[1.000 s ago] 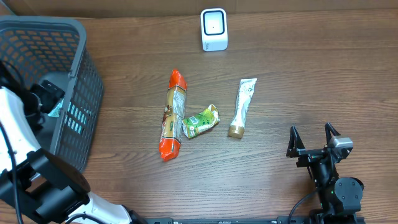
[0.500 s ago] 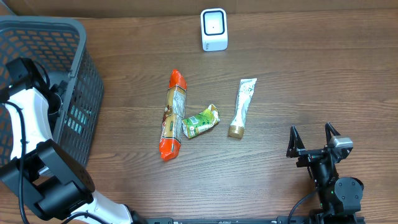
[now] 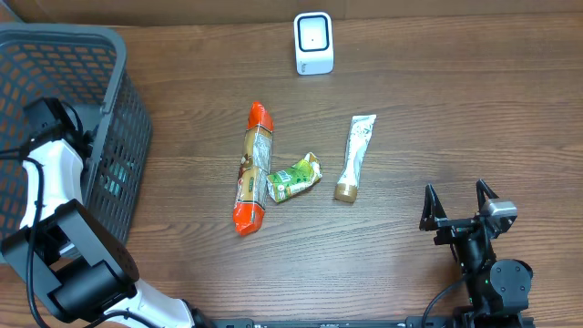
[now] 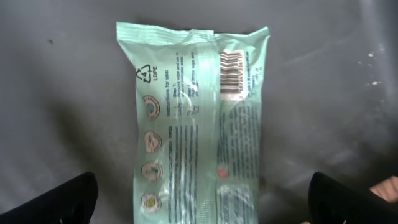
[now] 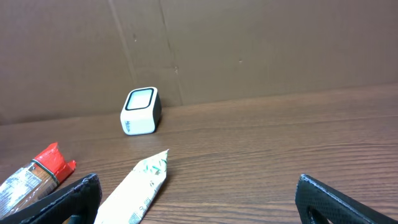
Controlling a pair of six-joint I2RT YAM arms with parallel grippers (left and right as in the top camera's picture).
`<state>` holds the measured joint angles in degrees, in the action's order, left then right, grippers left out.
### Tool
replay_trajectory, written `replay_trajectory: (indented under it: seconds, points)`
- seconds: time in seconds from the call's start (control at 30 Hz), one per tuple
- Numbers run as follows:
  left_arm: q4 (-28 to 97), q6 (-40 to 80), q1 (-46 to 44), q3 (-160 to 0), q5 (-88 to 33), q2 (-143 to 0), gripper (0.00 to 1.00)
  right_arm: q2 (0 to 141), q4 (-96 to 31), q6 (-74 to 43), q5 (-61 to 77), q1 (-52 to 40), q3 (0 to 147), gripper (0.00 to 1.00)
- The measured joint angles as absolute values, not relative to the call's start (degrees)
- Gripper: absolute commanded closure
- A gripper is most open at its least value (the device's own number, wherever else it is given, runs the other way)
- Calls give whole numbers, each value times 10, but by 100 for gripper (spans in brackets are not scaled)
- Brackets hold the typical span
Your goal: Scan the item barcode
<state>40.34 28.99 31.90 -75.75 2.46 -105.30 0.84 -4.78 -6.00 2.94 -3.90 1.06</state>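
Note:
In the left wrist view a mint-green packet (image 4: 196,118) lies flat on the grey floor of the basket (image 3: 91,36), with its barcode (image 4: 231,73) facing up near the top right corner. My left gripper (image 4: 202,211) hangs open just above it, one dark fingertip (image 4: 62,199) on each side, touching nothing. The white scanner (image 3: 313,43) stands at the back of the table and also shows as a scanner (image 5: 140,111) in the right wrist view. My right gripper (image 3: 460,205) rests open and empty near the front right.
On the table between the arms lie a long red-ended snack packet (image 3: 253,169), a small green packet (image 3: 293,177) and a white tube (image 3: 355,157). The tube's cap points toward the front edge. The basket's tall mesh wall (image 3: 123,155) surrounds my left arm (image 3: 56,173).
My left arm has swung from the basket's far left edge rightward and deeper over the basket. The right arm and the items on the table have not moved.

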Motion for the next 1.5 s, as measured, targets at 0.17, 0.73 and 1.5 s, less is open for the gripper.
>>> replay_trajectory:
  seconds: [0.17,0.73,1.5]
  points:
    - [375,291,319,-735,25,-1053,0,8,-48,-60,29,-39,11,0]
    - [320,299,319,-687,24,-1053,58,8,-48,-60,29,-39,11,0]
    - [531,292,322,-806,17,-1048,96,8,-48,-60,29,-39,11,0]
